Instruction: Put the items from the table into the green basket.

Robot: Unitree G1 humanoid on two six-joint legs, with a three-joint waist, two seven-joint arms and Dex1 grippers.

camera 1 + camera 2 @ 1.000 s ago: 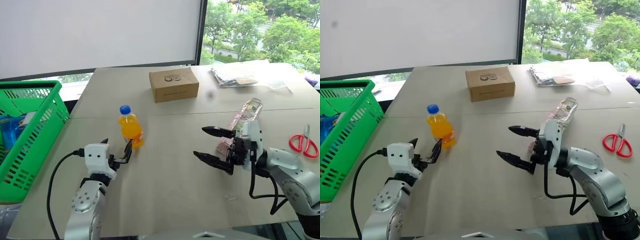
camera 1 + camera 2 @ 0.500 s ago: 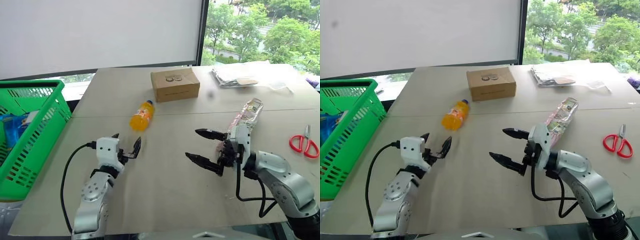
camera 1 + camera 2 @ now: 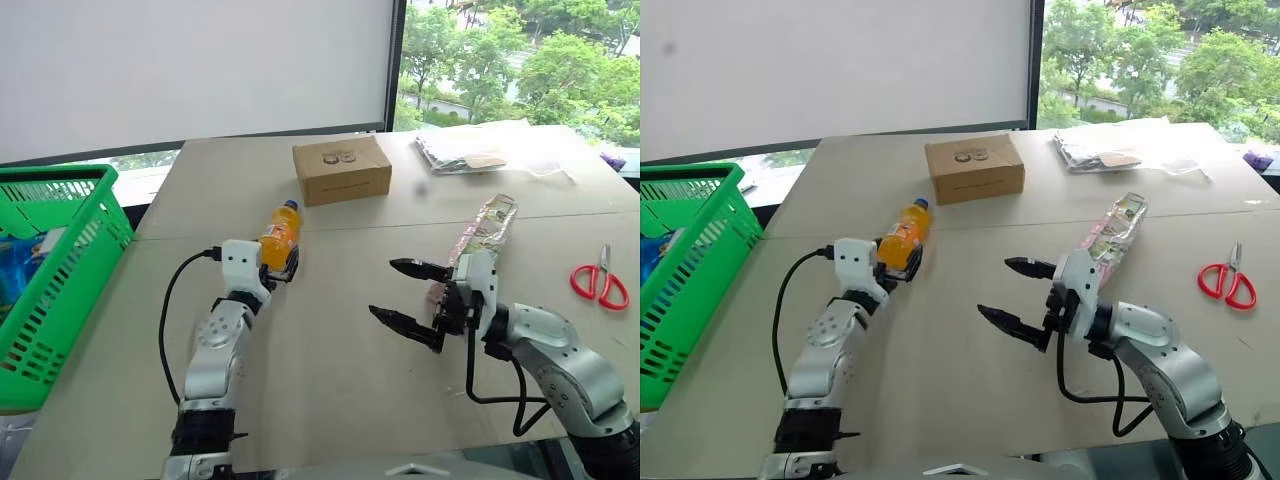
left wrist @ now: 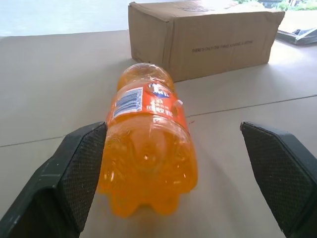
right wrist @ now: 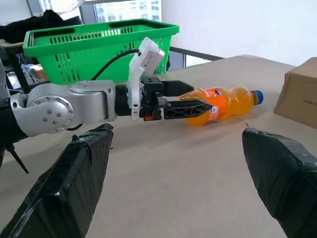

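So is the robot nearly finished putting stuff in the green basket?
Not yet. The green basket already holds some blue things. The orange bottle lies on its side on the table, between the open fingers of the left gripper, not gripped yet. The pink packet is still on the table behind the open right gripper.

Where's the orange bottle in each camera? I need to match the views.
Left eye: orange bottle lying beyond the left gripper.
Right eye: same, by the seam.
Left wrist: base-first, between the fingers.
Right wrist: centre, cap right.
Shared landmark: cardboard box past its cap.
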